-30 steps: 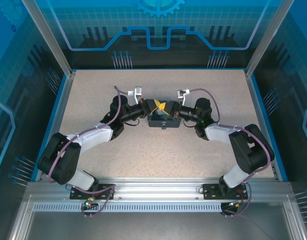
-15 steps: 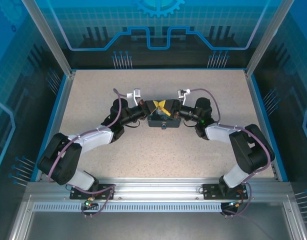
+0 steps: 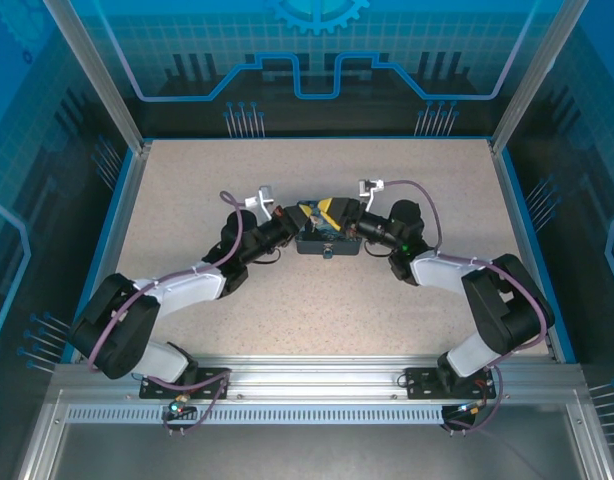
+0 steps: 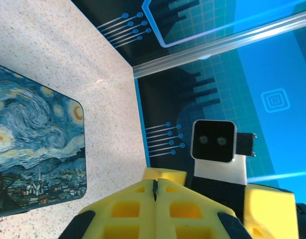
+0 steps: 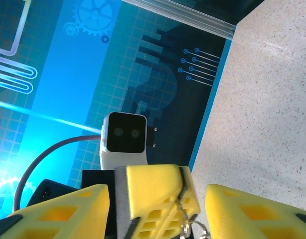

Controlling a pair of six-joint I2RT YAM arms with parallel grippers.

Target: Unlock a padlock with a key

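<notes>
Two grippers meet above the tin [image 4: 38,144]. Left gripper [image 4: 155,196] is clenched, fingers flush. Right wrist view shows a thin wire key ring [image 5: 187,224] pinched at their seam. Right gripper [image 5: 155,199] is released, fingers spread either side of the left's tips. Padlock [image 3: 327,251] sits at the tin's near wall, too small for detail.
</notes>
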